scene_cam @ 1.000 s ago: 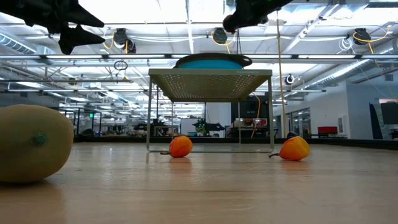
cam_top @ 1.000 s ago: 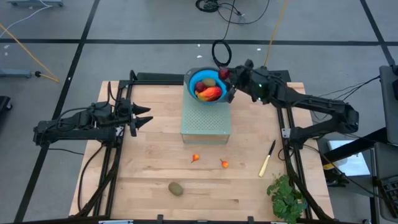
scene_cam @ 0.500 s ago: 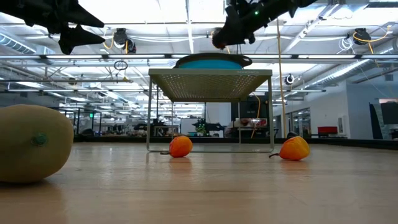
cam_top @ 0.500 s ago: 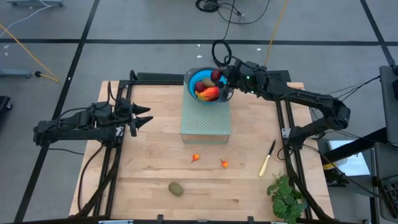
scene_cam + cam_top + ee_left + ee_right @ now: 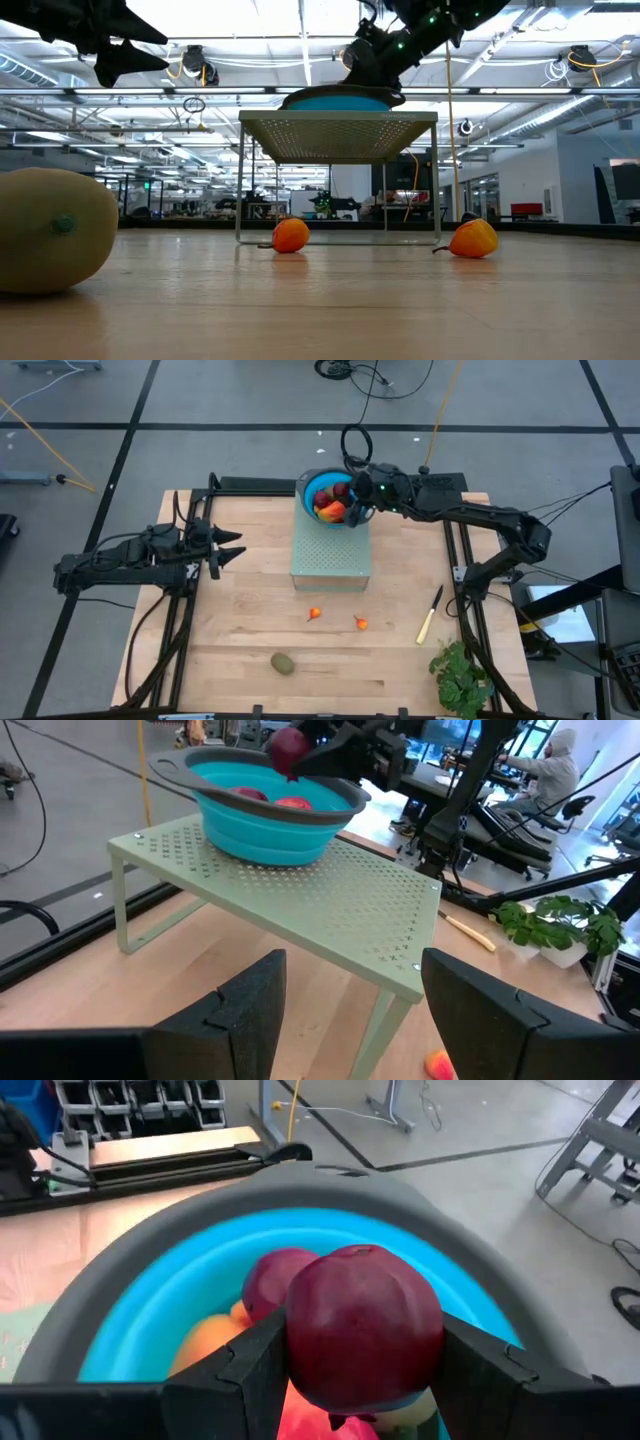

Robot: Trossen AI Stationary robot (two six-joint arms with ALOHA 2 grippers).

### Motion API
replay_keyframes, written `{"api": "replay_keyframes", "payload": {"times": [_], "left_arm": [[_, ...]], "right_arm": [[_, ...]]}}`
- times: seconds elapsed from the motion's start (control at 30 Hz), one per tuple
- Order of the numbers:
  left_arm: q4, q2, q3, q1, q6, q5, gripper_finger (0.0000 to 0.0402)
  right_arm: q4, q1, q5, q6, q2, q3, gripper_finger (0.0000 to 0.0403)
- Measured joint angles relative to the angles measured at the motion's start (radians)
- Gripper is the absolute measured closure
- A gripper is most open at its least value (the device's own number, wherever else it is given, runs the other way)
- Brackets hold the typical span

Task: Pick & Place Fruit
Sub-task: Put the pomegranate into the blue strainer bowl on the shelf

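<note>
Right gripper [image 5: 362, 1380] moved over bowl [image 5: 312, 484] rim, jaws apparently clamping red fruit [image 5: 364, 1328].

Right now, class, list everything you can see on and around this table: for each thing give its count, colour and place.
Bowl: one, blue with grey rim, on the rack.
Rack: one, pale green, perforated, at the table's far middle.
Red fruit: two, dark red; one in the right gripper above the bowl, one in the bowl.
Orange fruit: one, larger, in the bowl.
Small orange fruits: two, on the table in front of the rack.
Oval fruit: one, brownish-green, near front edge.
Knife: one, yellow handle, right side.
Leafy bunch: one, green, front right corner.
Left gripper: open, waiting at left.
Right gripper: over the bowl.
</note>
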Motion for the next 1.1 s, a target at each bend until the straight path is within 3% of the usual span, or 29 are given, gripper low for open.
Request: {"api": "replay_keyframes", "payload": {"times": [1.1], "left_arm": [[0.000,0.000,0.000,0.000,0.019,0.000,0.0167]], "right_arm": [[-0.034,-0.007,-0.052,0.081,0.001,0.000,0.0206]]}}
